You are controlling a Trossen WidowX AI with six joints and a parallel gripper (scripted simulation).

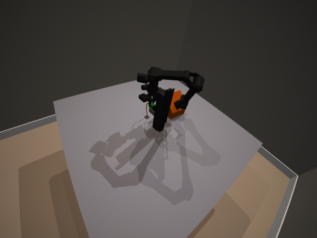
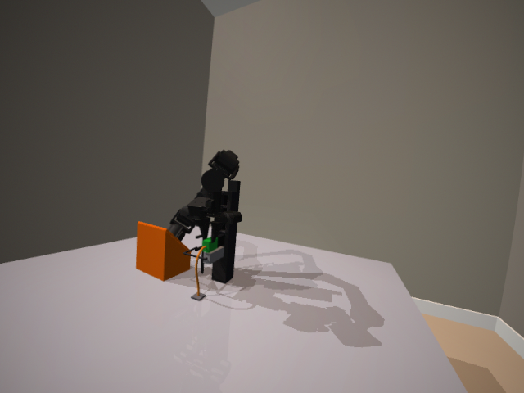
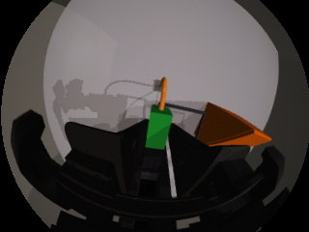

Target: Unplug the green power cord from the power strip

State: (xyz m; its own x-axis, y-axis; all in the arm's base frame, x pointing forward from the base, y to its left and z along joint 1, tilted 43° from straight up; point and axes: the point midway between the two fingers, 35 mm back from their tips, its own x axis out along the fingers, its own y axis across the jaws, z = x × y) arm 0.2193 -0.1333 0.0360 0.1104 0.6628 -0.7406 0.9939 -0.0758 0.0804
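The robot's black hand (image 3: 157, 155) is closed down on the green plug (image 3: 158, 127), with one dark finger on each side of it and the plug filling the narrow gap between them. In the wrist view the plug sits upright at the centre, and an orange cord (image 3: 164, 91) leaves its far end and curves away over the table (image 3: 193, 45).

From the side view, the hand (image 2: 205, 241) reaches down from above onto the plug (image 2: 209, 244), which sits on a small grey power strip (image 2: 214, 254) fixed to the side of a tall black post (image 2: 228, 237). The orange cord (image 2: 197, 270) arcs out from the plug and drops to a small grey square anchor (image 2: 197, 296) lying flat on the table. An orange wedge-shaped block (image 2: 158, 255) stands just beside the post, near the arm's base.

In the top view the black arm (image 1: 174, 77) bends over the post (image 1: 162, 110), with the plug (image 1: 152, 104) showing as a small green patch beside it.
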